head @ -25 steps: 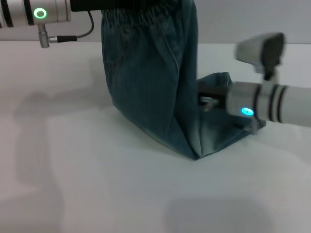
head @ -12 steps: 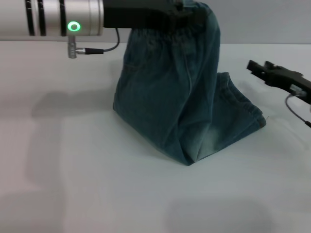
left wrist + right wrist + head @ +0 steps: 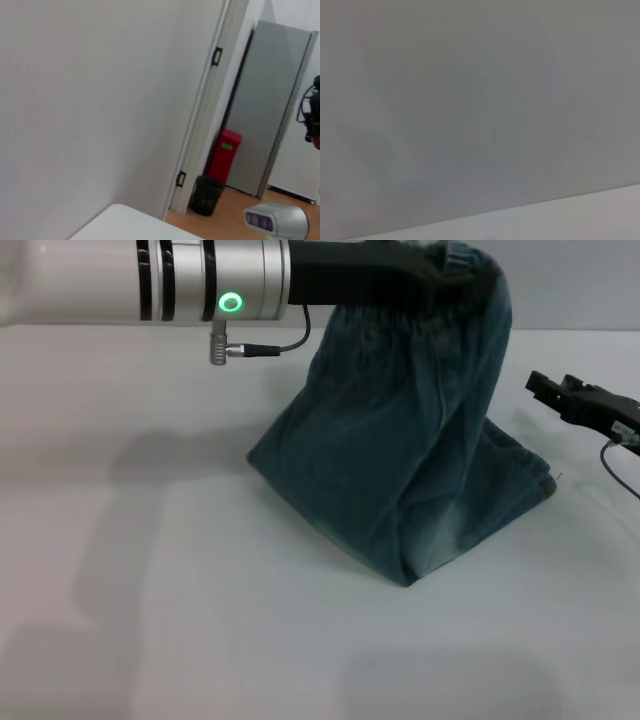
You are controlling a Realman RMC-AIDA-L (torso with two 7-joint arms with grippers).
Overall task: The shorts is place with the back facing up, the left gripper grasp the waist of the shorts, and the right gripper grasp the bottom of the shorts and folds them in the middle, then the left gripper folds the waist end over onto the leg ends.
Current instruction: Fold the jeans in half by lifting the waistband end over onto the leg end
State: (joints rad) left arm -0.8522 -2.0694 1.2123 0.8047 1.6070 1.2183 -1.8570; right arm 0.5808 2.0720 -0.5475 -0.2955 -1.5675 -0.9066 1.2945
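The faded blue denim shorts (image 3: 400,460) hang folded lengthwise from their puckered waist (image 3: 420,318), which is lifted well above the white table (image 3: 150,620). My left gripper (image 3: 455,282), on the arm with the green ring, is shut on that waist at the top of the head view. The lower fold rests on the table, and the leg ends (image 3: 530,480) lie flat to the right. My right gripper (image 3: 550,390) hovers at the right edge, open, apart from the cloth and holding nothing. Neither wrist view shows the shorts.
The left wrist view looks across the room at a wall, a grey door (image 3: 272,100), a red bin (image 3: 224,155) and a black bin (image 3: 206,194), with a table corner (image 3: 125,222) below. The right wrist view holds only plain wall and table edge (image 3: 545,215).
My left gripper has carried the waist to the right, above the leg ends. My right gripper pulled back to the right edge.
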